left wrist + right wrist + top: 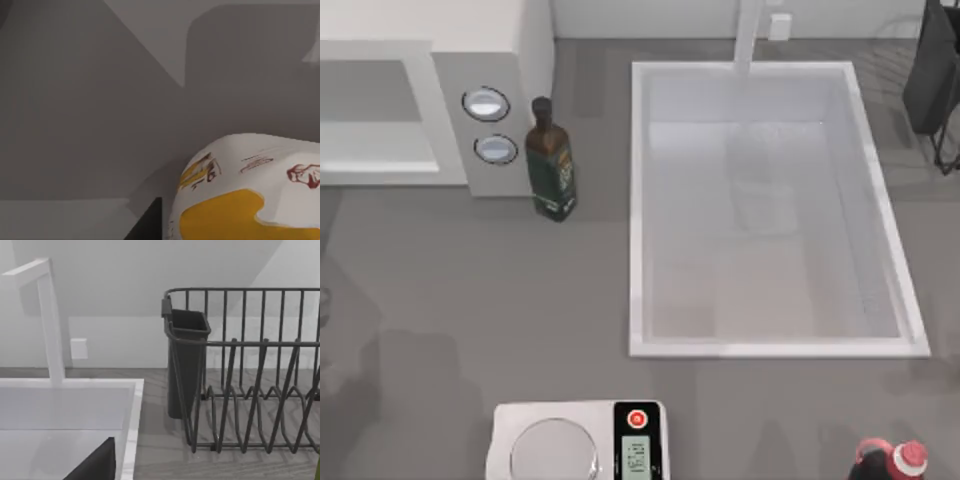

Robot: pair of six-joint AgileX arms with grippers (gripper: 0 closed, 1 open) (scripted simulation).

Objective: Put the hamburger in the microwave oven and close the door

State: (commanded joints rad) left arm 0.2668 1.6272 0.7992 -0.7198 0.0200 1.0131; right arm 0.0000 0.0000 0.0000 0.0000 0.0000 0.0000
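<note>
Left arm: a dark sliver of my left gripper [148,223] shows from its wrist camera, held low and close over a grey surface [75,125]. Right arm: a dark corner of my right gripper [95,464] shows from its wrist camera, wrist level, facing the far wall [125,290].

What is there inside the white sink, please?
Nothing lies in the sink: the top view shows its bare pale floor. The faucet reaches over the back rim and covers a narrow strip of the back wall.
</note>
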